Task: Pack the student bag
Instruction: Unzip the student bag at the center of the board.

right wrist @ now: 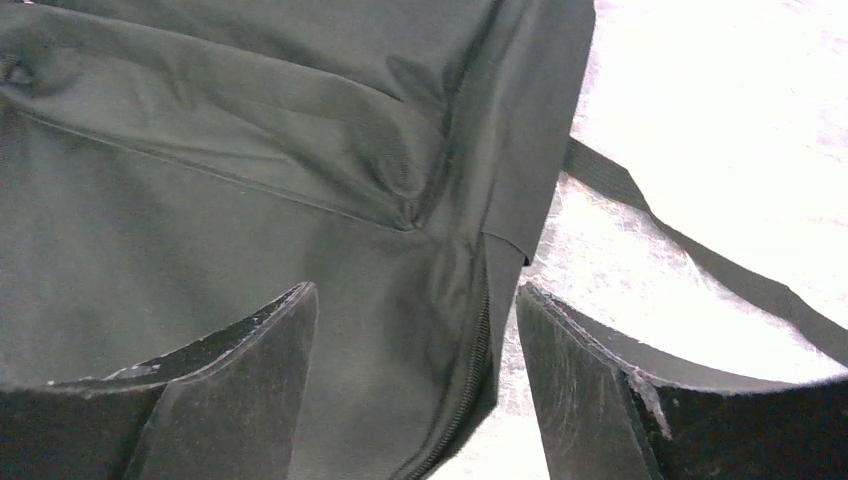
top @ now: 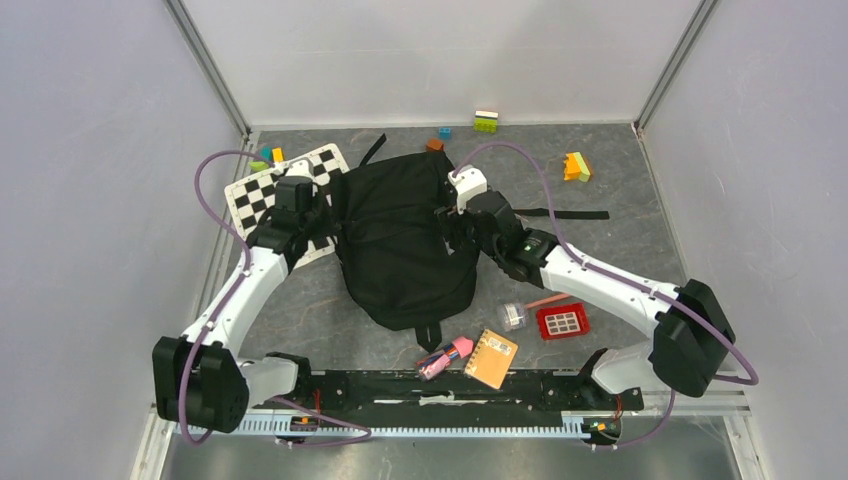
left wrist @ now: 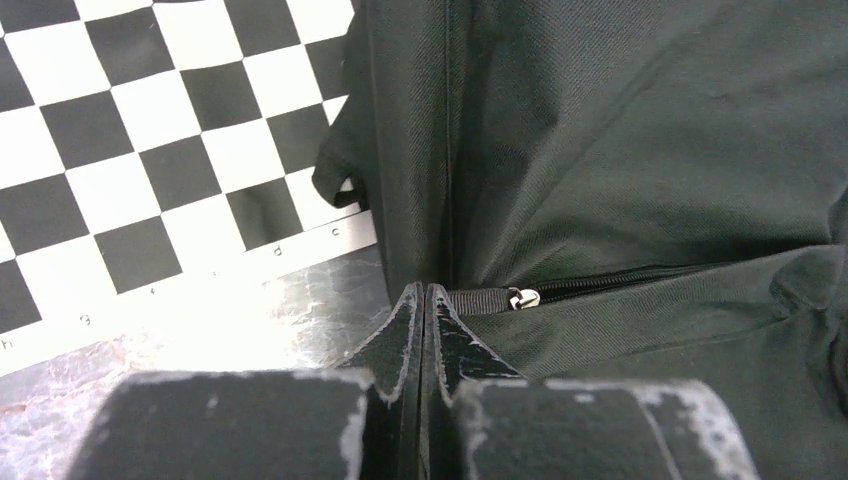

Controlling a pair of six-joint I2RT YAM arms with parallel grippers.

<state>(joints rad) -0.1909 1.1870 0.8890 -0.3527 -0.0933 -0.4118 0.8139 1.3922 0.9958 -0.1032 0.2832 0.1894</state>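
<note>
Left gripper point(left wrist: 425, 292) closed tight at bag point(left wrist: 620, 150) seam, zipper pull point(left wrist: 522, 297) just right of tips; pinch unclear. Right gripper point(right wrist: 415, 292) wide open, bag edge between fingers, ungripped.

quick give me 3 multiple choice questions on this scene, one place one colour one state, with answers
1. In the top view, the checkerboard lies where relative to the student bag? A) left of it B) right of it C) on top
2. The notebook near the arm bases is: A) green B) orange C) white
3. The right tool is: A) shut B) open C) out of view

1 A: it shows at the bag's left side.
2 B: its cover is orange.
3 B: a wide gap shows over the bag's edge.
</note>
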